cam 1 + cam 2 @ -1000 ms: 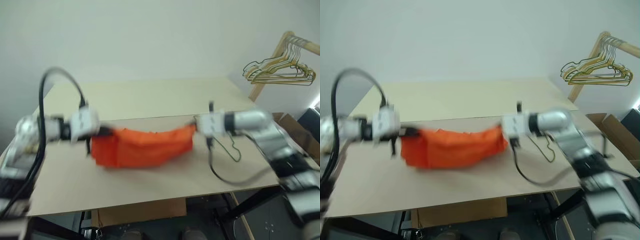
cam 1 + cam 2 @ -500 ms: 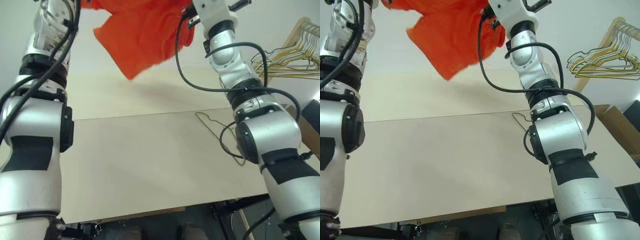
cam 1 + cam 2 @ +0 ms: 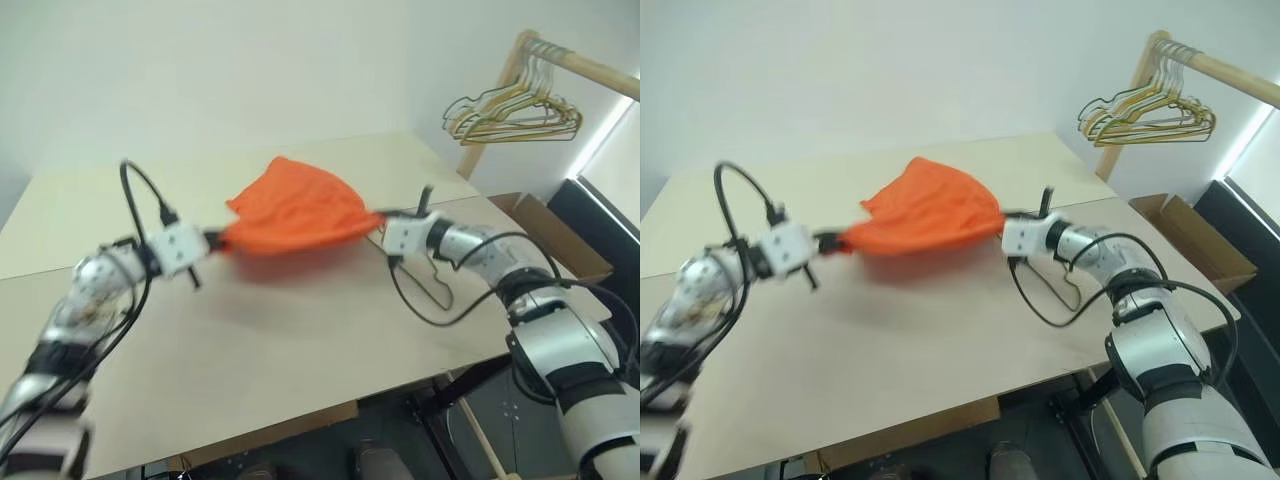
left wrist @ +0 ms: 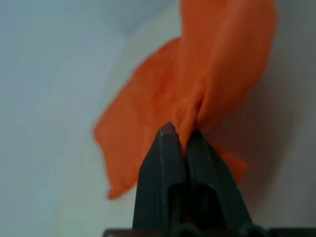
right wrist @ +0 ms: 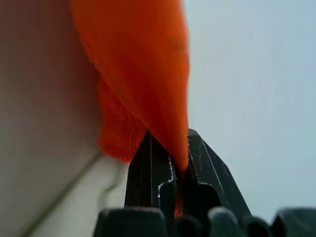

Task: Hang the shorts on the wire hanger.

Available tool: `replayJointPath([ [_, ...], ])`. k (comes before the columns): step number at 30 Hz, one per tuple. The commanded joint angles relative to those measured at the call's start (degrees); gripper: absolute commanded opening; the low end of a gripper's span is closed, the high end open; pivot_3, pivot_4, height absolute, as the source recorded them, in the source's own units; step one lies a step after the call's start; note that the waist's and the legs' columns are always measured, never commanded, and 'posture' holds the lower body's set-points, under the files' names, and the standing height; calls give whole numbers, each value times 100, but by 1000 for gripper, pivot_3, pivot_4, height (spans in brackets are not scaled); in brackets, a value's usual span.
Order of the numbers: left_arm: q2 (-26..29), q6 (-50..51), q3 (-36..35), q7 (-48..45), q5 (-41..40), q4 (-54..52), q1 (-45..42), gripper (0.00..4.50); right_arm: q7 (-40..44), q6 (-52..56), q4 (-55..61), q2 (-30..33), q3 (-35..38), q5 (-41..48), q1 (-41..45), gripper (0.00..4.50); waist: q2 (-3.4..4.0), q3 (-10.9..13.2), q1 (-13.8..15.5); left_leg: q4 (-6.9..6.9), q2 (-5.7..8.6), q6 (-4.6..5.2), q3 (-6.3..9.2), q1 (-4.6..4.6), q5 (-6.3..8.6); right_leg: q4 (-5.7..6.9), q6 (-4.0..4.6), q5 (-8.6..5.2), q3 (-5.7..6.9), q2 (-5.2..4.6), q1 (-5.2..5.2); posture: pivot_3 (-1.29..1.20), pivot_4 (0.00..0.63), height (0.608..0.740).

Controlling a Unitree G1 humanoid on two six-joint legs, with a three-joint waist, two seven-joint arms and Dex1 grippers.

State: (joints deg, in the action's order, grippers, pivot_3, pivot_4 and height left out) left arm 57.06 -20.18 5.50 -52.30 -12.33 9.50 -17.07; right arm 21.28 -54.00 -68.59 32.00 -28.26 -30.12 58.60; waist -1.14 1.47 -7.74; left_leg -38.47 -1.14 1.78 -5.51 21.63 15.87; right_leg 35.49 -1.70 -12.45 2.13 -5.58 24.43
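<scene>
Two light wooden panels make up the table [image 3: 300, 340], joined along a seam that runs across it from the left edge toward the right edge. Above the middle of the table, nearer its far edge than its near one, the shorts [image 3: 295, 212] hang stretched between the two arms, their bright orange cloth bunched to a narrow point at each end and bulging upward in the middle, with a soft shadow on the surface below. Beyond the table's far right corner stands a wooden rack [image 3: 560, 70] whose slanted rail carries a bunch of gold and green hangers [image 3: 1145, 112], and a brown cardboard box [image 3: 555, 240] sits just off the right edge. On the left, the left gripper [image 4: 178, 134] has its two black fingers pressed together on a pinched fold at one end of the shorts, and the fabric fans out beyond the tips. On the right, the right gripper [image 5: 170, 140] is likewise clamped on the other end, with the orange cloth running down between its fingers. Black cables loop from both wrists. Near the right edge of the table, just below the right forearm, the wire hanger [image 3: 437, 288] lies flat on the surface as a thin dark outline, partly crossed by the right arm's cable, with its far end right by the right end of the shorts.
</scene>
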Motion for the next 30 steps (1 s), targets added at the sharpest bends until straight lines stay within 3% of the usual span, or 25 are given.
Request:
replayJointPath([
  [1,803,747,-661,-705,-515,-1313,763,0,638,-470,460,116,-110,29,-64,18,7,5,92,-25,-5,6,-2,-3,3,21,2,0,-3,0,-2,85,0,740],
  [6,1699,1293,-1425,-1671,-658,-2469,2358,0,1134,-517,783,302,-252,-87,-370,18,10,9,366,-55,8,89,-37,-76,47,56,18,4,-44,-25,-49,87,0,740],
  [13,1518,2355,-2193,-1829,-658,-4244,3930,0,1283,-703,1428,771,-398,-316,-823,18,11,10,673,-54,8,101,-70,-143,34,59,44,-5,-71,-29,-102,80,0,740],
  [23,1277,2455,-1954,-1855,-358,-4408,3990,0,1632,-419,2890,1581,-110,65,-1846,18,11,10,697,-54,8,103,-82,-145,37,58,64,-21,-80,-27,-105,63,0,740],
  [26,1251,2431,-1930,-1940,-375,-4382,4016,634,1843,-338,3355,1862,-61,295,-2169,854,12,10,697,-54,7,105,-82,-146,39,57,65,-22,-82,-26,-105,55,0,740],
  [30,1254,2302,-2201,-2370,-508,-4361,4160,1897,2311,-53,4155,2209,51,901,-2711,2226,9,9,690,-54,6,114,-85,-146,44,54,63,-26,-80,-29,-106,48,0,740],
])
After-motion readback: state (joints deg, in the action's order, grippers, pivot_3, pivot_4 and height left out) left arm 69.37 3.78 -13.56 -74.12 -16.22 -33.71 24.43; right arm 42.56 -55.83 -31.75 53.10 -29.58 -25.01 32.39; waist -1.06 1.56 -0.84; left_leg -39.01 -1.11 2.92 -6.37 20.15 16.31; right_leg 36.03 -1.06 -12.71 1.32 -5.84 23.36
